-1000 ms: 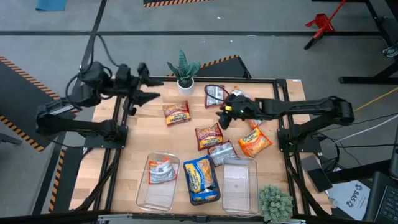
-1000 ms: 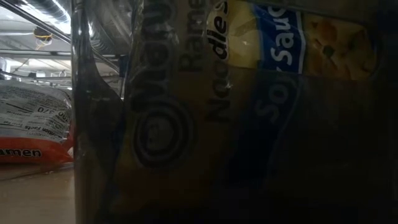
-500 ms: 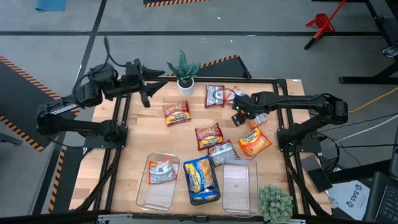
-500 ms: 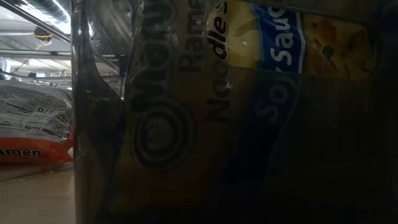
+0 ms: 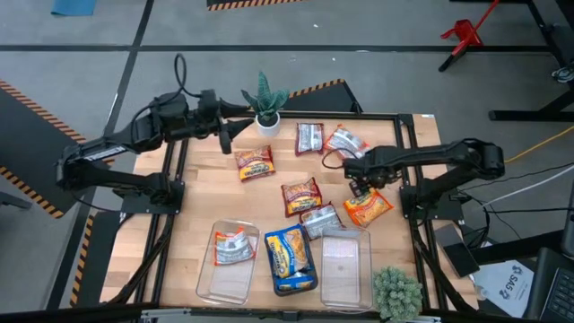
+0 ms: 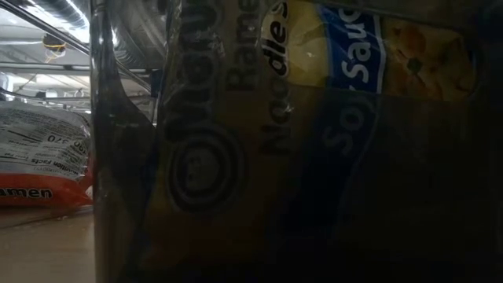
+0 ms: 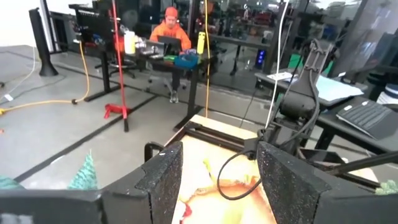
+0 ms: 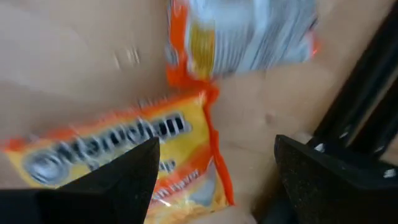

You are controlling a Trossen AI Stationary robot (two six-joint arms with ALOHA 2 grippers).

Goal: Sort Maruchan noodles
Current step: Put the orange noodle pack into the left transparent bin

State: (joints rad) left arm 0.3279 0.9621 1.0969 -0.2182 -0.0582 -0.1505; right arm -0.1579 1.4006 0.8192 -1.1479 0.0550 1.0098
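Clock directions read from the high view, 12 o'clock at the table's far edge

Hidden or unclear
- Low view: almost wholly blocked by a clear bin wall [image 6: 118, 157] and the blue-and-yellow packet [image 6: 314, 118] pressed behind it. Only part of the lettering "Ramen Noodle" and "Soy Sauce" is legible. A red-and-white packet [image 6: 43, 157] is cut off at the frame edge.
- Right wrist view: blurred. Whether the fingers touch the packet below cannot be told.
- Left wrist view: the table is mostly hidden behind the fingers. A person in orange [image 7: 171, 31] sits at a far desk.

Noodle packets
- Blue-and-yellow packet [image 5: 289, 258], in the middle bin [image 5: 272, 289] at 6 o'clock.
- Red-and-silver packet [image 5: 235, 247], in the left bin [image 5: 226, 283] at 7 o'clock.
- Right bin [image 5: 345, 265] at 5 o'clock, with a silver packet [image 5: 320, 218] at its far corner.
- Orange packet [image 5: 369, 205] at 3 o'clock, crinkled, with "Maruchan" lettering [image 8: 124, 155].
- Two dark-orange packets: one at the centre [image 5: 301, 195], one at 11 o'clock [image 5: 255, 162].
- Two red-and-silver packets side by side at 1 o'clock [image 5: 309, 137] and [image 5: 345, 141].

Grippers
- Right gripper [image 5: 359, 184] [image 8: 214, 162]: over the orange packet's far edge, fingers spread wide, nothing between them.
- Left gripper [image 5: 224, 135] [image 7: 217, 162]: at 11 o'clock near the potted plant [image 5: 265, 99], fingers apart, holding nothing
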